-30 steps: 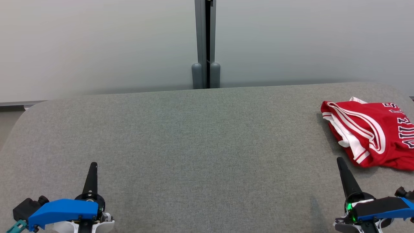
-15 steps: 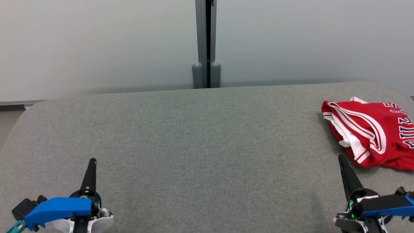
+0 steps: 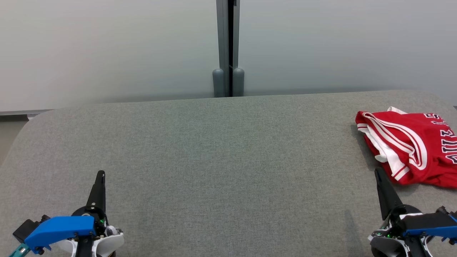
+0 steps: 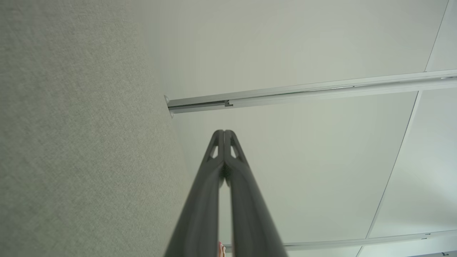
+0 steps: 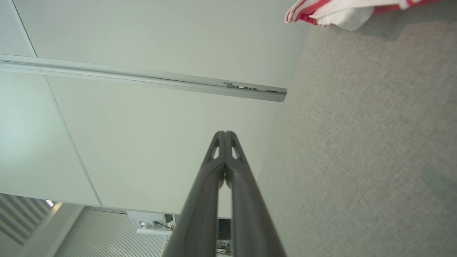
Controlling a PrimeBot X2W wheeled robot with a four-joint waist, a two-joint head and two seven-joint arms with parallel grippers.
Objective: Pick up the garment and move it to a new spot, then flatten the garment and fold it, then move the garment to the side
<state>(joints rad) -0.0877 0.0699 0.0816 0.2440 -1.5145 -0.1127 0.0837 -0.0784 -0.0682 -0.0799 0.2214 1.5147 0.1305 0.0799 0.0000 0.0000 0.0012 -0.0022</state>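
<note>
At the far right edge of the bench (image 3: 228,160), the garment (image 3: 410,146) lay as a compact red-and-white bundle, partly cut off by the head view's frame. Its layers looked stacked and it was not spread flat. White trim poked out on the side facing the robot.

The left hand (image 3: 101,174) sat low at the near left, well apart from the garment, fingers pressed together and holding nothing. The right hand (image 3: 377,170) was also pressed together and empty, close to the bundle's near corner but apparently not touching it.

Progress, my read: ambiguous. A stacked bundle parked at the side with both hands clear fits folding done and the garment set aside, with nothing left. The edges were loose, though, so it could equally be an untouched heap with pick-up, flattening, folding and the side move all to do. I lean toward done, with low confidence.
</note>
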